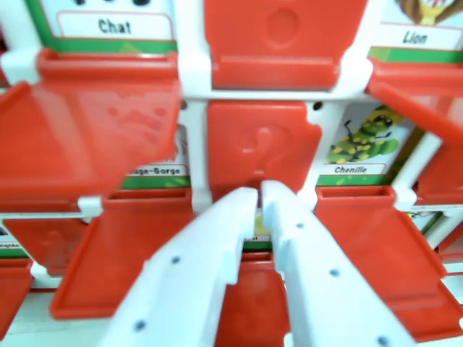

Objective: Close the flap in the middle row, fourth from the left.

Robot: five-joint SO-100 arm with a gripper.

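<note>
White plastic fingers of the end effector [258, 194] are pinched almost together, a thin slit between them, nothing held! Their tips sit right at the lower edge of the red flap with the question mark [257, 148], which lies straight ahead and just above them in the wrist view, its hinge line running side to side. That flap looks already folded over its picture, so I judge the job nearly done. Outward now: animal cards show, Chat [114, 27], Lion [414, 36], Rouge-Gorge and Chenille [365, 141], each with its flap dropped open below. One more covered flap [286, 40] sits directly above.
</note>
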